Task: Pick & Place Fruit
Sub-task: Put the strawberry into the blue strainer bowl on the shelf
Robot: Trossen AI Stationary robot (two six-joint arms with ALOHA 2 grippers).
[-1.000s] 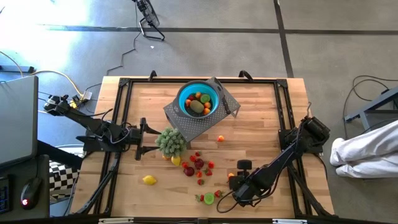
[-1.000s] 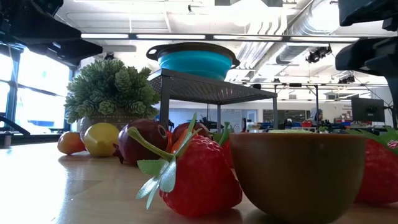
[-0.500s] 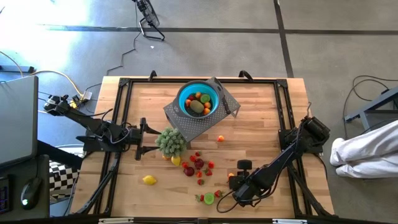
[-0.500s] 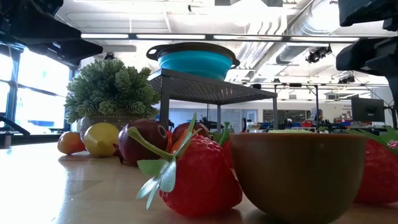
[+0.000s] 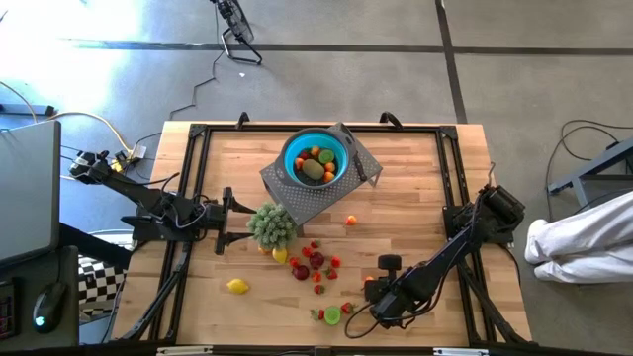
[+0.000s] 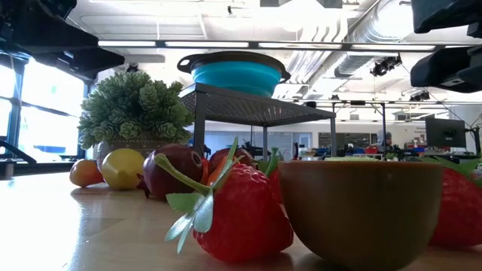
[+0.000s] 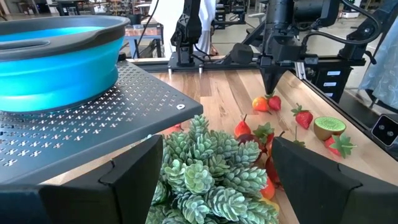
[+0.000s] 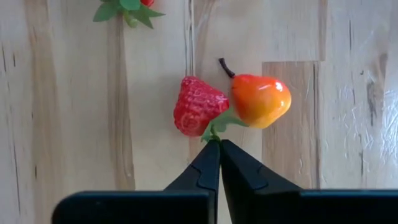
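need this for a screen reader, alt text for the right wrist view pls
The right gripper, shut, points at the green leaves of a strawberry lying against an orange-red pear on the wooden table.

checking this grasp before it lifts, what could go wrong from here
The right gripper is shut on only the strawberry's thin green leaf, so the berry may slip free on lifting. The orange fruit touches the strawberry and could be dragged or rolled. The blue bowl sits raised on a metal stand, so a weak hold has far to travel.

bowl on rack | plant beside rack | strawberry touching pear
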